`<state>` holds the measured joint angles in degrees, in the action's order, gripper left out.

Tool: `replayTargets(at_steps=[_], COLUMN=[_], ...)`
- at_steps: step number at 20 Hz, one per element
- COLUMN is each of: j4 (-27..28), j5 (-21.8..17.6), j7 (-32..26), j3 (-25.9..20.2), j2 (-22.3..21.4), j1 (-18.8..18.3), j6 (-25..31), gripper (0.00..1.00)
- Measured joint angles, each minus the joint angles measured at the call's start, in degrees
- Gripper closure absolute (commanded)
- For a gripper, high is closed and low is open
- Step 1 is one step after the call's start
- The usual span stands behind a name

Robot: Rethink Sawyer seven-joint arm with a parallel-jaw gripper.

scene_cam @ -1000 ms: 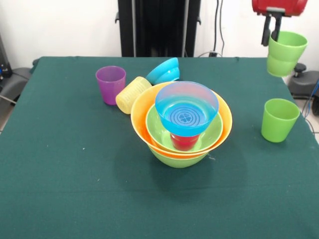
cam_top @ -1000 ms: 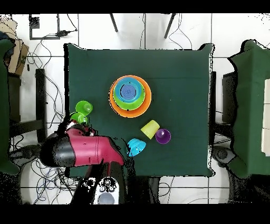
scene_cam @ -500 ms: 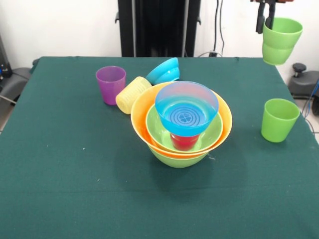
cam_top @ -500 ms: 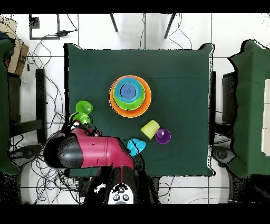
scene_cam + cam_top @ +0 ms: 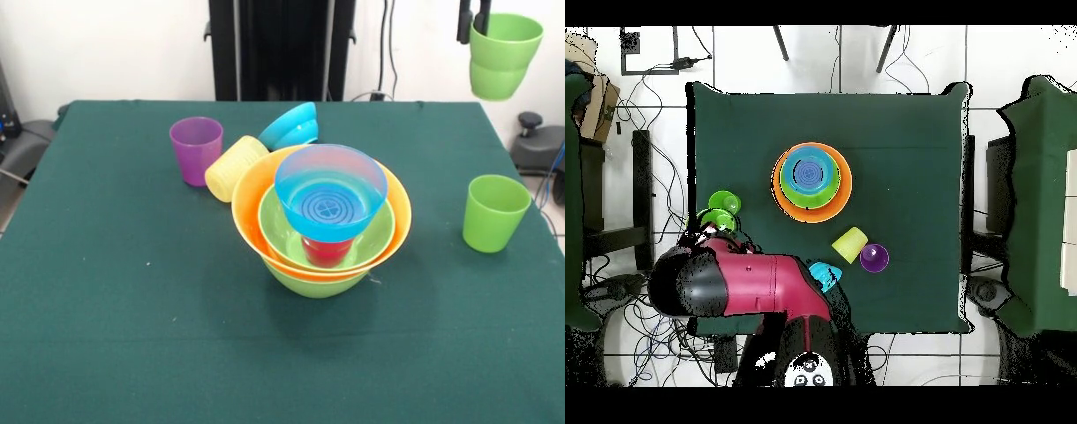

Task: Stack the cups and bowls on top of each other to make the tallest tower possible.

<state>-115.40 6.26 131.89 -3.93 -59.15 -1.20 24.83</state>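
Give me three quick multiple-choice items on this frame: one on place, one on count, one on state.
1. Where is the purple cup?
A. inside the orange bowl
B. on the cloth beside the yellow cup
C. in the hand

2. How many light green cups show in the front view?
A. one
B. two
C. four

3. How does the yellow cup lie?
A. on its side
B. upright
C. upside down on the tower

Key:
1 B: the purple cup stands next to the yellow cup.
2 B: one light green cup on the table, one light green cup lifted by the hand.
3 A: it lies tipped over.
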Motion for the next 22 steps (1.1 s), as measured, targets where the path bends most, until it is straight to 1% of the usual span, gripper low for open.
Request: replayTargets(at_steps=[12,19,22], j4=[0.1,1.7,3.2], j5=[-0.1,-2.3,-3.6], j7=[0.0,0.0,0.0], j3=[-2.5,-4.5,-5.6], j2=[-0.3,0.0,0.4], j1=[-4.1,-7.5,-9.6], j6=[3.1,4.5,6.1], gripper=[1.00,1.00,1.00])
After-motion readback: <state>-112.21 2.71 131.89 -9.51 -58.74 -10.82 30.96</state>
